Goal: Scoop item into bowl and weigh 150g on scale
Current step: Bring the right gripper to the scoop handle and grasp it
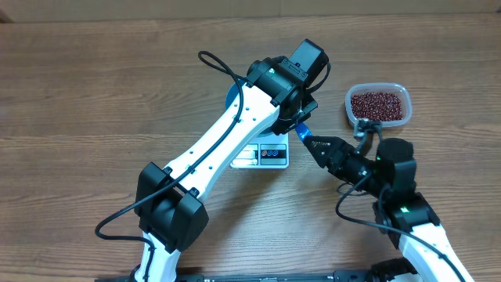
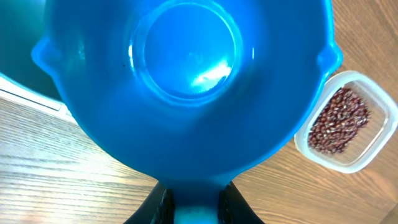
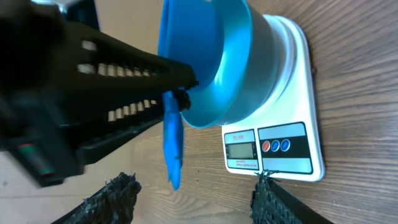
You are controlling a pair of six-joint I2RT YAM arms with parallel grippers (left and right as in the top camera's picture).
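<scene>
The blue bowl point(image 3: 231, 62) sits on the white scale point(image 3: 301, 140), black fingers point(image 3: 137, 59) pinching a blue ladle's handle.

Bowl point(image 2: 186, 93) on scale point(image 3: 292, 124); beans point(image 1: 378, 105) in tub point(image 1: 348, 102), right.

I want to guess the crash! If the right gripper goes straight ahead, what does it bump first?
Probably the thin blue handle of the ladle, just ahead of the right gripper; depth is unclear.
</scene>
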